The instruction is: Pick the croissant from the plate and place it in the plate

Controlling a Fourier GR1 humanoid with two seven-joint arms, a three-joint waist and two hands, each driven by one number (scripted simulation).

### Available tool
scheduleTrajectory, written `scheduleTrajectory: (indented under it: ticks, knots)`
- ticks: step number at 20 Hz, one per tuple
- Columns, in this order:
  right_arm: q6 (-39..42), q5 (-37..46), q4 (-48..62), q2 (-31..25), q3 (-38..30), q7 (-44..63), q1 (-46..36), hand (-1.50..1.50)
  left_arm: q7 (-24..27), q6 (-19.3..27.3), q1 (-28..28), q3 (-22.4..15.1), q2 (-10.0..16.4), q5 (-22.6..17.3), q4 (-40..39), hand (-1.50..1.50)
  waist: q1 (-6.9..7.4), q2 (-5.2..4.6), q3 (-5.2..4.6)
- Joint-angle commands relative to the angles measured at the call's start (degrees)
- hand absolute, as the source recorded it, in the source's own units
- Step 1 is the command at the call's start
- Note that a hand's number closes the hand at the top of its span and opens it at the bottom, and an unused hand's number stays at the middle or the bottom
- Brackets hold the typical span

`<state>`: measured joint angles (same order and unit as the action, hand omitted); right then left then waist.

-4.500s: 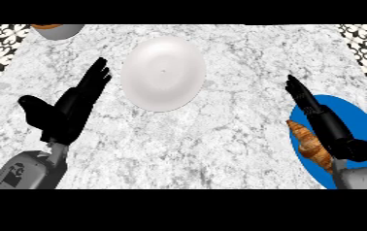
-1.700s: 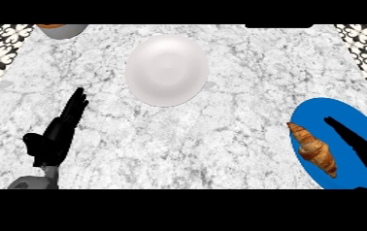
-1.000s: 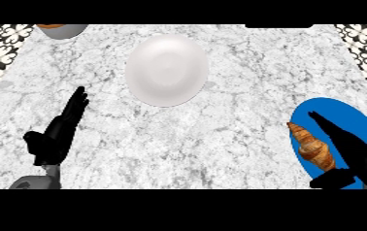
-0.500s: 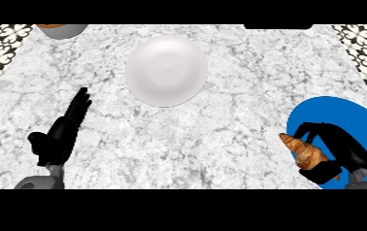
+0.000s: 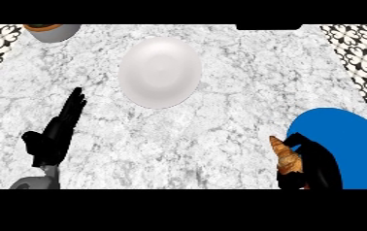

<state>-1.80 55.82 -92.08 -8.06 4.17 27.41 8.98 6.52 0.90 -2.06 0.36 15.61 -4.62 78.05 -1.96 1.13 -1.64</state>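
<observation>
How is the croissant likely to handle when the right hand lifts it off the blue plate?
Probably light for its size: the croissant looks like puffy pastry. Likely crushable where the right hand curls round it. Its tapered, curved shape could let it pivot in the grasp while crossing to the white plate.

A white counter point(image 5: 237, 104) veined with grey is spread across the whole view. Black-and-white patterned tiling point(image 5: 350, 44) is seen past its upper right corner and at the upper left edge. The stone is evenly lit.
</observation>
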Motion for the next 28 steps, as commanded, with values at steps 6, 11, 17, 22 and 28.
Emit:
scheduleTrajectory:
  ticks: [6,11,17,22,28]
  knots:
    - [-11.36,23.56,-16.7,7.93,25.42,27.29,6.26,1.5,-0.27,-0.6,-0.54,-0.26,-0.76,-0.1,-0.05,0.0,1.33,-0.77,1.51]
    - [-7.19,34.99,-21.69,8.02,36.31,38.63,1.89,1.5,0.35,-1.83,-3.35,1.52,0.45,-0.28,-2.89,0.0,1.57,-1.0,1.56]
    - [2.27,45.64,-26.2,8.03,43.68,48.17,-11.51,1.5,1.38,-1.09,-2.42,-0.33,-1.96,1.03,-2.97,0.0,2.08,-1.01,1.51]
    - [4.86,40.56,-19.42,8.01,42.44,52.45,-25.31,1.5,3.6,-3.54,-1.51,0.87,-0.64,0.53,-5.01,0.0,3.14,-1.34,1.52]
    - [3.73,31.42,-12.69,8.02,35.37,51.56,-35.93,1.5,-0.78,-3.08,-1.78,0.89,-0.09,0.66,0.0,0.0,3.52,-1.27,1.6]
